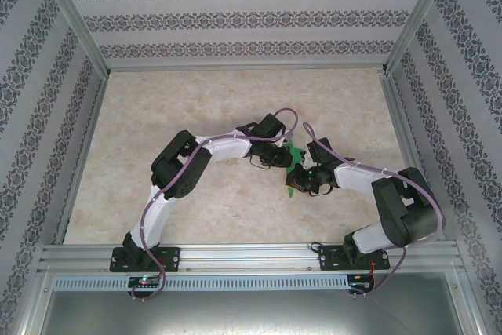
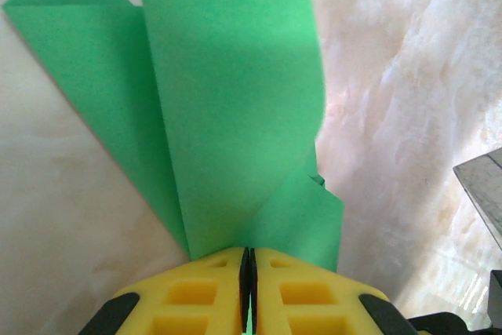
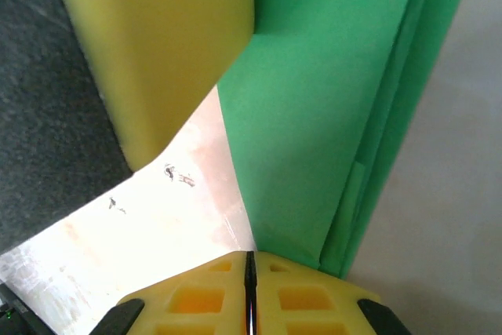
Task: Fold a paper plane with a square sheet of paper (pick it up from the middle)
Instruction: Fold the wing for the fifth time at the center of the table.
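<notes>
Well, the one green paper (image 2: 235, 115), partly folded, is held near the middle of the table (image 1: 196, 100) between two grippers. The left gripper (image 2: 247, 253) and right gripper (image 3: 251, 255) each have jaws on an edge. If they pull apart (or twist unevenly), the thin sheet could tear or slip, spoiling the creases.

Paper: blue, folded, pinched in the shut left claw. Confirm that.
Not blue. The paper is green, as the left wrist view shows. It is folded, but the left claw is part open, not shut, with the paper between its fingers.
</notes>
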`<action>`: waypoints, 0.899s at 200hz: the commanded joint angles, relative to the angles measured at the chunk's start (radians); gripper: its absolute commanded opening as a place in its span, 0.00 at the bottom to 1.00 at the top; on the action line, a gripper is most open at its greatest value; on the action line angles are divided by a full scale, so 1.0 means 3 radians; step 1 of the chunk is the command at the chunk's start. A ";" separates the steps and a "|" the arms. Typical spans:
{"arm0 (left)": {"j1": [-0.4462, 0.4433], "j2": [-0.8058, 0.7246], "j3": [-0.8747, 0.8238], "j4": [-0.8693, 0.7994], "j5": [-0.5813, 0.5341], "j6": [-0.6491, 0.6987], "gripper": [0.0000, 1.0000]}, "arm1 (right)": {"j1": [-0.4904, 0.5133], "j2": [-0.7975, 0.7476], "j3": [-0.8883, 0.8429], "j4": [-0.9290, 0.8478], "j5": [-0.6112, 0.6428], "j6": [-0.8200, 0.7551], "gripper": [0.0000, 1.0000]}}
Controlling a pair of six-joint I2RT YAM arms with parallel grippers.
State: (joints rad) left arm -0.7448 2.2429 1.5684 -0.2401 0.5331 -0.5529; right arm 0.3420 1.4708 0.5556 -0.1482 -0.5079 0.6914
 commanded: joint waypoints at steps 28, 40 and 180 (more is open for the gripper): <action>0.0117 0.0233 0.0093 -0.0274 -0.0081 -0.0022 0.14 | -0.0030 -0.0027 -0.0210 -0.0297 0.0305 -0.0127 0.10; 0.0130 0.0260 0.0147 -0.0273 -0.0072 -0.0048 0.14 | -0.0023 -0.0058 -0.0252 -0.0309 0.0314 -0.0112 0.09; 0.0313 0.0623 0.0923 -0.0304 -0.0117 -0.0279 0.15 | -0.0012 -0.0214 -0.0487 -0.0402 0.0346 -0.0074 0.08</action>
State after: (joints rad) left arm -0.7170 2.3714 1.7893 -0.3634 0.6331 -0.6243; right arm 0.3420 1.3983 0.4736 -0.0582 -0.4355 0.6773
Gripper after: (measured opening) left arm 0.146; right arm 0.085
